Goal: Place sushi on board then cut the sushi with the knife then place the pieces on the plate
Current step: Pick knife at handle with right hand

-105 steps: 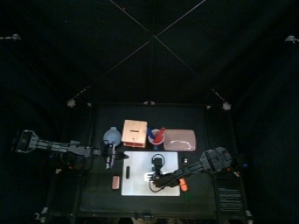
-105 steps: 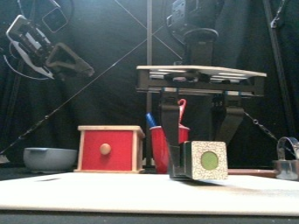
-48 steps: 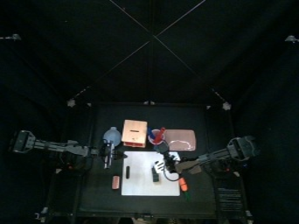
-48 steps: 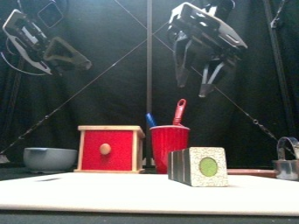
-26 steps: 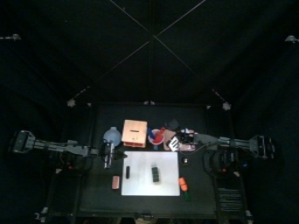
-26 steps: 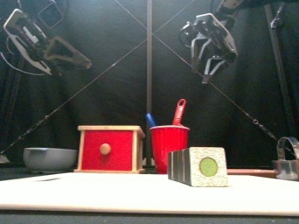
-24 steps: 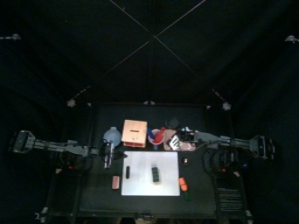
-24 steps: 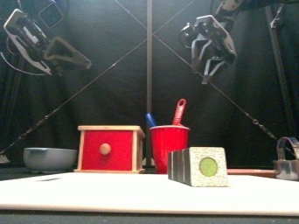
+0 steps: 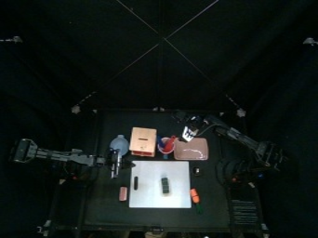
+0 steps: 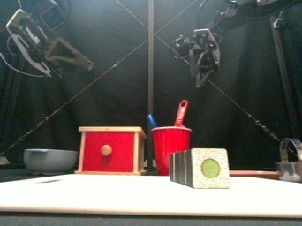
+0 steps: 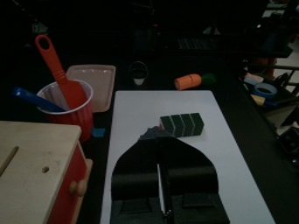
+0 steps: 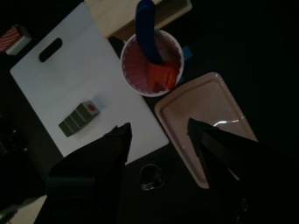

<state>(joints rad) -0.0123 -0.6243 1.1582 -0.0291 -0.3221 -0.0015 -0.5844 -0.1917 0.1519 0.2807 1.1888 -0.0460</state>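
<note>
**Black table, board at its centre**

A white cutting board (image 9: pixel 163 180) lies mid-table on the black table (image 9: pixel 112 214). Along the back stand a blue-grey bowl (image 9: pixel 119 144) at 10 o'clock, a wooden box (image 9: pixel 141 140) at 11, a red cup (image 9: pixel 166 146) at 12 and a pink tray (image 9: pixel 192 150) at 1. Just beside the board lie a small red toy (image 9: pixel 122 193) at 8 and a small orange toy (image 9: pixel 194 196) at 4.

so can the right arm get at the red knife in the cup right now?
Probably yes. The right gripper hangs open well above the cup, the red knife sticks up past the rim, and nothing sits between them.
</note>
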